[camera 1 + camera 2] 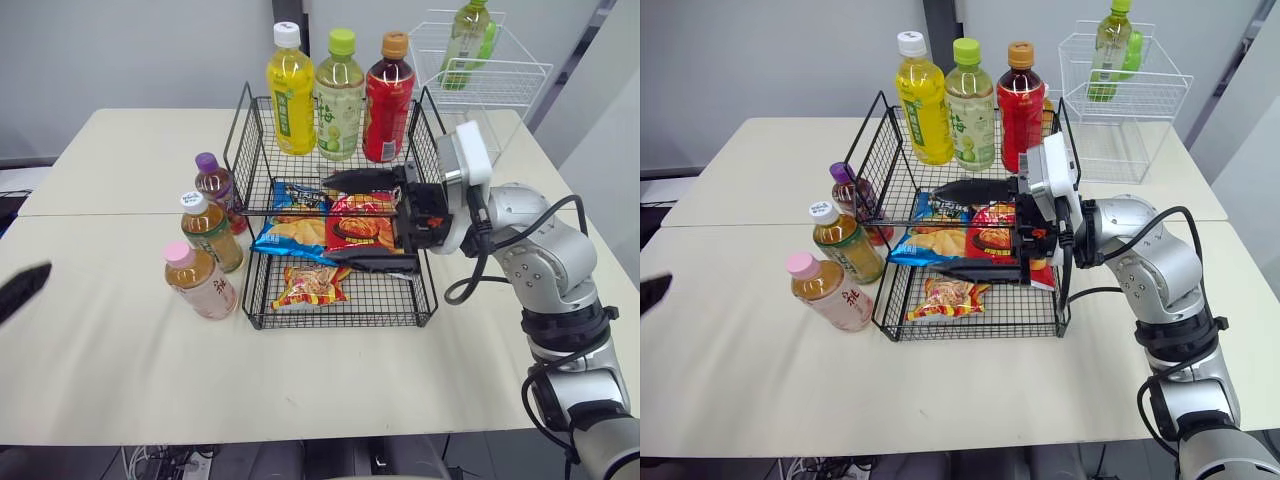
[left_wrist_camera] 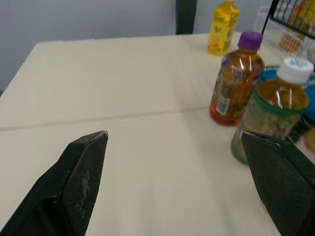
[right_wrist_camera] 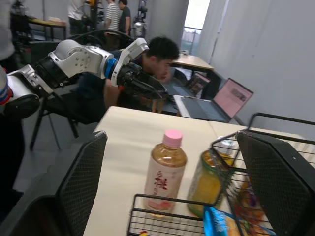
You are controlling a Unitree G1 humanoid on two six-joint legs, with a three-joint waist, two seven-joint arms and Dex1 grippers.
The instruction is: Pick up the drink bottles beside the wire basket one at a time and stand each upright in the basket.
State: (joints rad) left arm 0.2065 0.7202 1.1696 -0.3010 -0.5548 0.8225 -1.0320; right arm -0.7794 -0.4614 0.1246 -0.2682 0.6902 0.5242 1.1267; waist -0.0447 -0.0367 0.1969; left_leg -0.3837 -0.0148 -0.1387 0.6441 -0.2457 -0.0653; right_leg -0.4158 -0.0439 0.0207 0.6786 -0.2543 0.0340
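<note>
The right arm point(image 1: 545, 250) is showing rounded silver-grey shells, a white wrist block point(image 1: 470, 152) and looping black cables point(image 1: 452, 293). The right gripper point(image 1: 324, 217) and left gripper point(image 2: 174, 133) are wearing black, finely textured fingers point(image 2: 81, 172).

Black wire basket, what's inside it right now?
The basket holds a blue snack packet, a red packet and a yellow packet. The open right hand hangs over them, covering part of the red packet and the floor beneath.

Glossy clear plastic bottles point(image 1: 203, 283) beside a black metal-wire basket point(image 1: 256, 290) on a smooth matt table point(image 1: 120, 380).
</note>
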